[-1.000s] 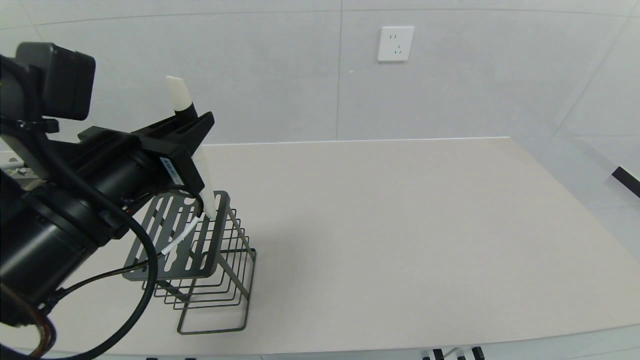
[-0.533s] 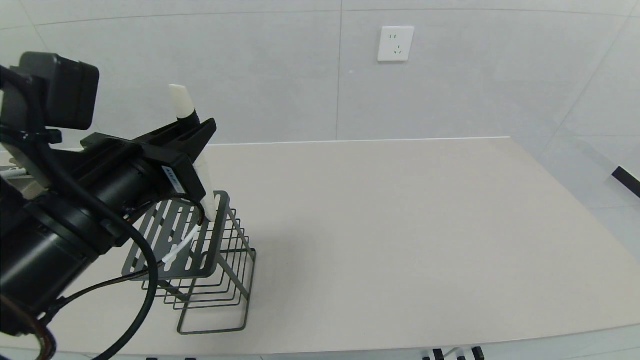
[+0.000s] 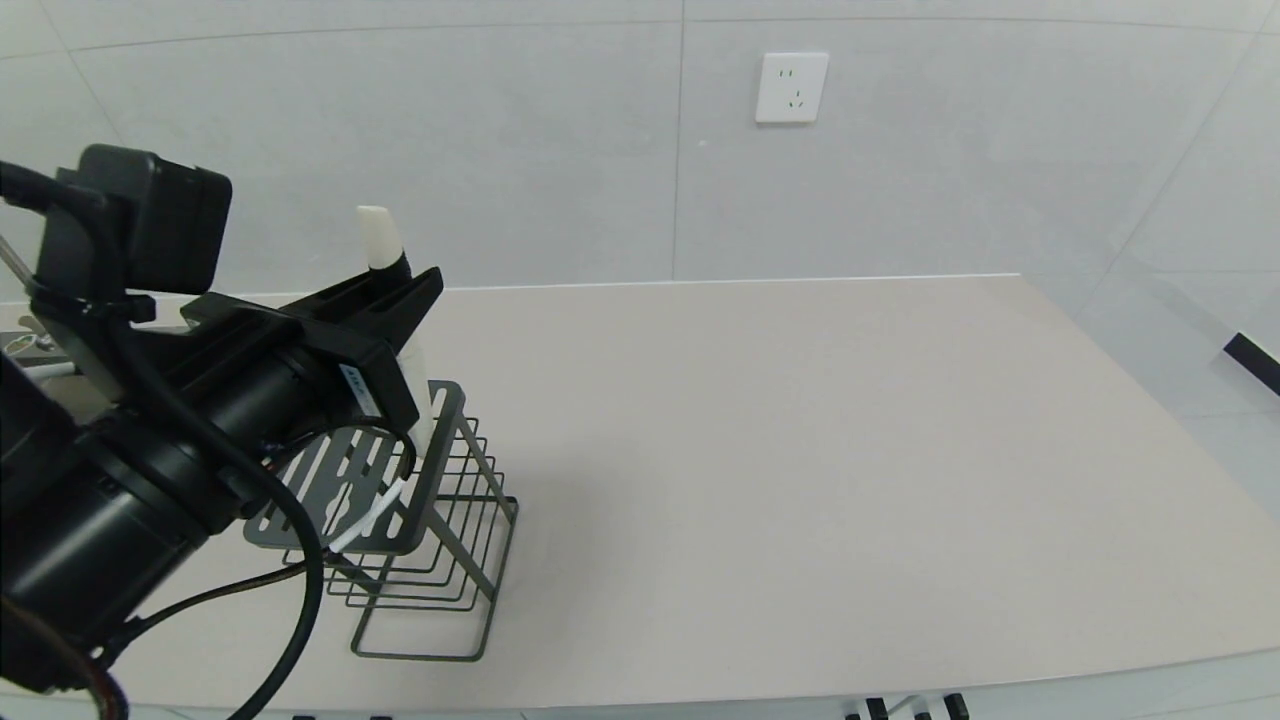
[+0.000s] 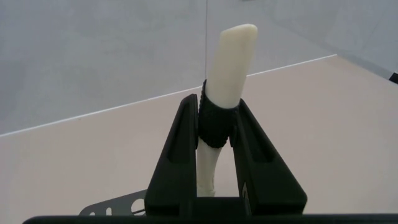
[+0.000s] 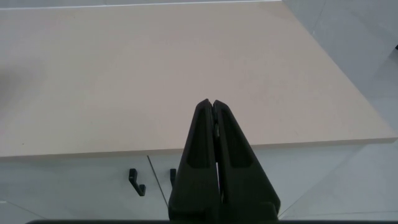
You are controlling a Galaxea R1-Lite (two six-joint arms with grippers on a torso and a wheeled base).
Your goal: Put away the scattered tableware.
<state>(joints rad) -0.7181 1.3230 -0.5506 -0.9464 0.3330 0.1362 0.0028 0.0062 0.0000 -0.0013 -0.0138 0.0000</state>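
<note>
My left gripper [image 3: 405,283] is shut on a white utensil [image 3: 378,236] and holds it nearly upright, handle end up. The utensil's lower part reaches down to the far corner of the slotted top of a dark wire rack [image 3: 445,525] at the table's left. In the left wrist view the utensil [image 4: 231,57] stands clamped between the black fingers of the left gripper [image 4: 217,109], with a bit of the rack [image 4: 118,204] below. My right gripper [image 5: 215,107] is shut on nothing and is held in front of the beige table [image 5: 124,74].
The beige table [image 3: 800,450] stretches wide to the right of the rack. A grey tiled wall with a white socket [image 3: 791,87] backs it. Small items [image 3: 22,345] lie at the far left edge. Black hooks [image 5: 138,182] sit under the table's front edge.
My left gripper has come down and a little to the right with the utensil, lowering it into the rack's top. The rack has shifted slightly.
</note>
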